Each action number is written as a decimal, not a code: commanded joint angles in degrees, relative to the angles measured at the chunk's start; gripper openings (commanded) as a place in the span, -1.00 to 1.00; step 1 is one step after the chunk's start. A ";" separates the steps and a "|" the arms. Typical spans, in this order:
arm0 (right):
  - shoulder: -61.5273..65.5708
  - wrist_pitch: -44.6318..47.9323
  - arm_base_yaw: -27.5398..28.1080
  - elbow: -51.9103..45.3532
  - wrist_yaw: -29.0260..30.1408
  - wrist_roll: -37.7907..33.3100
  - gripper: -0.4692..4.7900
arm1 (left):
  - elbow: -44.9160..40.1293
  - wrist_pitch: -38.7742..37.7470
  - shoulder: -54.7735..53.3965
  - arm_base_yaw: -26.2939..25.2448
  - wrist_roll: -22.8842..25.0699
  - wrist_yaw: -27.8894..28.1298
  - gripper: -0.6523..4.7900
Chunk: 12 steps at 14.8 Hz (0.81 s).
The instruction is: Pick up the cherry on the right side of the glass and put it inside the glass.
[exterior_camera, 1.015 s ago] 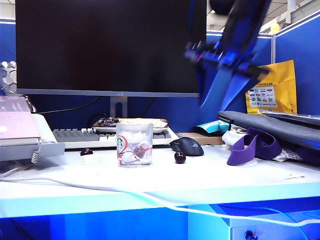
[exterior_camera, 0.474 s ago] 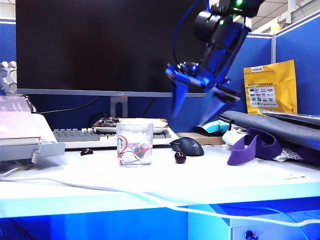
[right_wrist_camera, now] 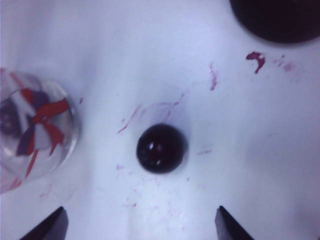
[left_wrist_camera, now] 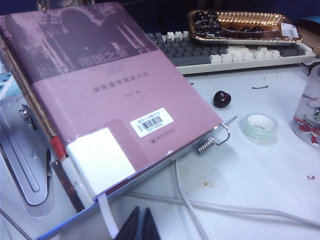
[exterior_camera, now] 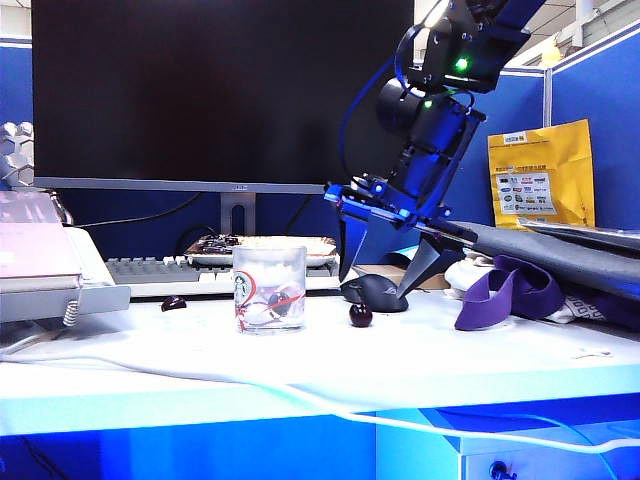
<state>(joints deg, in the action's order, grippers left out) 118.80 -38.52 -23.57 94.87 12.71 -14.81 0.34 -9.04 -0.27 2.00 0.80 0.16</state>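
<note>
While your right gripper [exterior_camera: 380, 272] hangs tilted above the cherry [exterior_camera: 360, 315], its jaws stand wide apart; cherry sits on the desk right of the glass [exterior_camera: 268, 288]. Your left gripper [left_wrist_camera: 141, 226] rests, fingers together, beside a barcoded book [left_wrist_camera: 110, 95].
</note>
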 commanded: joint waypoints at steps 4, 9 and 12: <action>1.09 5.38 -0.02 1.66 0.11 -1.92 0.65 | -0.02 -0.68 0.17 -0.04 0.24 -0.22 -0.78; 7.80 -5.05 -0.02 13.11 -0.50 -1.66 0.63 | -0.02 -0.68 0.17 -0.04 0.24 -0.22 -0.78; 7.74 -9.20 0.00 14.08 -1.25 -1.64 0.54 | -0.02 -0.68 0.17 -0.04 0.24 -0.22 -0.78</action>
<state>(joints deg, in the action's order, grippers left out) 126.91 -46.63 -23.46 108.66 11.31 -16.49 0.34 -9.04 -0.30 2.00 0.80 0.16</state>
